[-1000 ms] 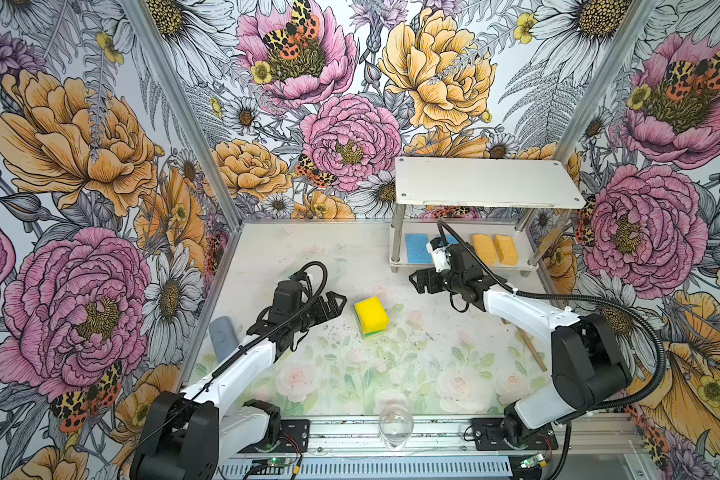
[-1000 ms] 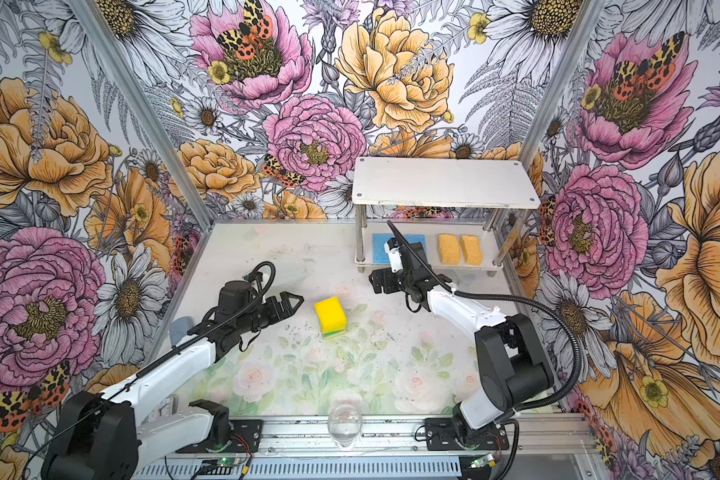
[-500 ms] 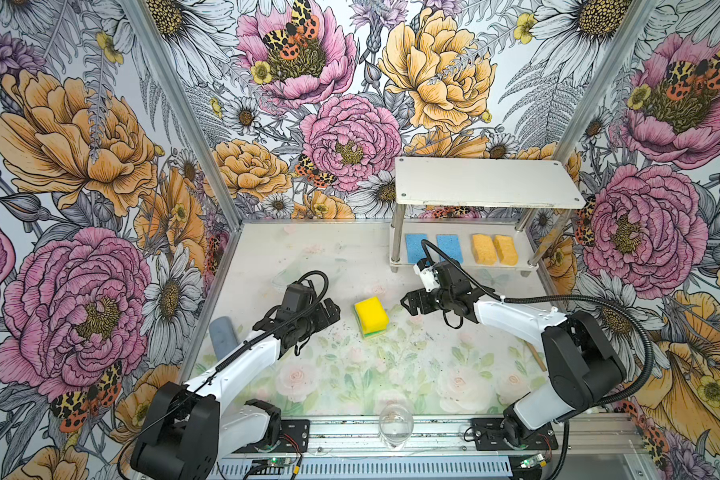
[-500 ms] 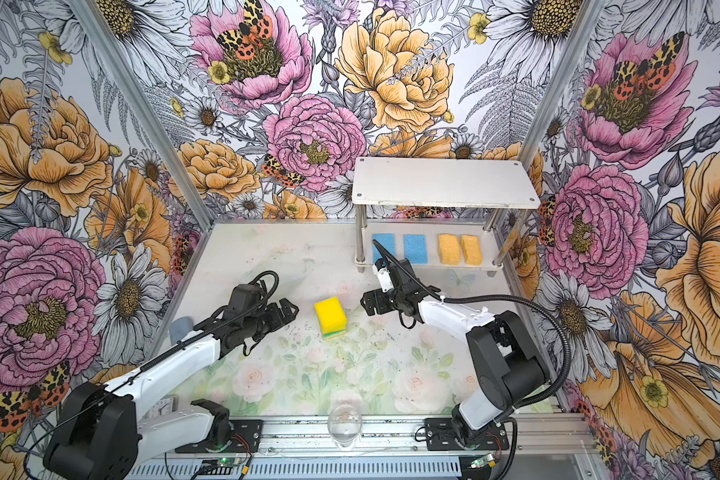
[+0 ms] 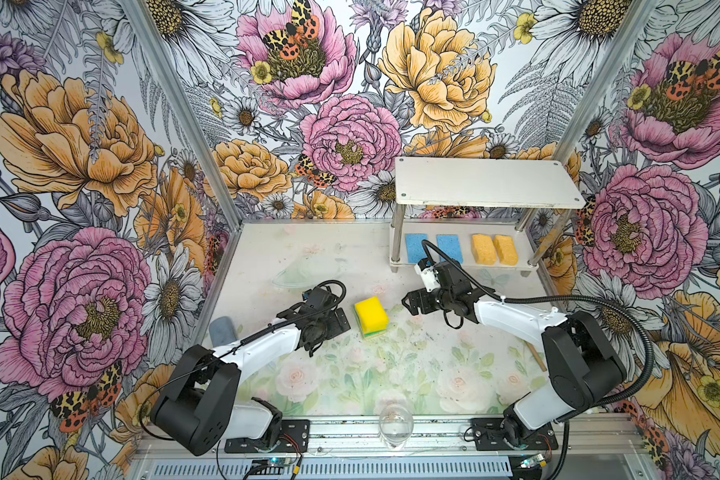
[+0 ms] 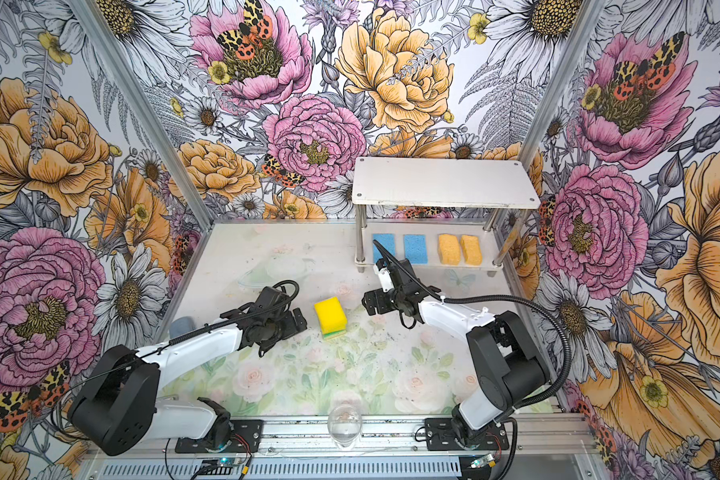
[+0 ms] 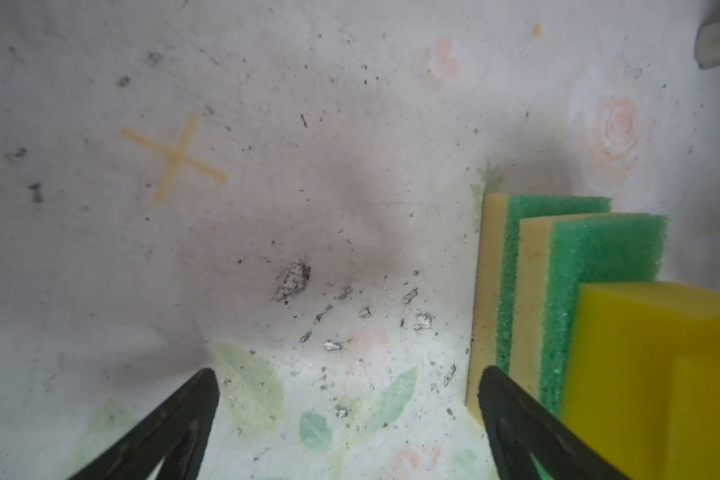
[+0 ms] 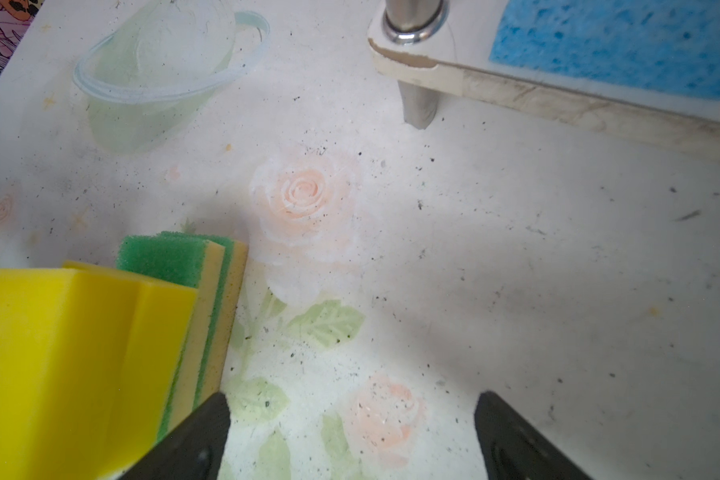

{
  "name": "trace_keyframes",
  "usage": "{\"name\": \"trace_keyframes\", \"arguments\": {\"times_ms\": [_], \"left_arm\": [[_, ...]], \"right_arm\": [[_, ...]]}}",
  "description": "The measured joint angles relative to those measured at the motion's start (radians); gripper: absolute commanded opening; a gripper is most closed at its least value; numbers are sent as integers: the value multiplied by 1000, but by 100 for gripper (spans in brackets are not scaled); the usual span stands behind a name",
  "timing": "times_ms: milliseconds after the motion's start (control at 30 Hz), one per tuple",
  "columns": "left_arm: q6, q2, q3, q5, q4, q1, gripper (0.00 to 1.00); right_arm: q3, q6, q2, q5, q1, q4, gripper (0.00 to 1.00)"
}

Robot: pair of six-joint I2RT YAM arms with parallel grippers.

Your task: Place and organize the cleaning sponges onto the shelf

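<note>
Left claw apart, empty, beside sponge stack edge; right claw likewise opposite; open mat toward shelf.

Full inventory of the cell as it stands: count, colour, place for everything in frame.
two-tier white shelf with metal posts: 1, white and silver, back right of the table
flat blue sponges: 2, blue, lower tier, left part
porous orange-yellow sponges: 2, orange-yellow, lower tier, right part
thick bright yellow sponges: 2, it seems, yellow, top of the mid-table pile
green-topped sponges with yellow base: 2, green and pale yellow, under those
grey-blue cylinder: 1, left table edge
clear glass: 1, front edge
left pincer: black, open, empty, left of pile
right pincer: black, open, empty, right of pile
</note>
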State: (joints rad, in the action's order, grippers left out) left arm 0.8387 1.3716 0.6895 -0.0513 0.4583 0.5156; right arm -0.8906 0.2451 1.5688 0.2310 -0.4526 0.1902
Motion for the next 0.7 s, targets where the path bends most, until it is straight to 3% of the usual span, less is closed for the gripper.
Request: {"name": "trace_keyframes", "arguments": {"times_ms": [700], "left_arm": [[27, 183, 137, -35, 27, 74, 99]], "right_arm": [[77, -4, -110, -33, 24, 0, 95]]}}
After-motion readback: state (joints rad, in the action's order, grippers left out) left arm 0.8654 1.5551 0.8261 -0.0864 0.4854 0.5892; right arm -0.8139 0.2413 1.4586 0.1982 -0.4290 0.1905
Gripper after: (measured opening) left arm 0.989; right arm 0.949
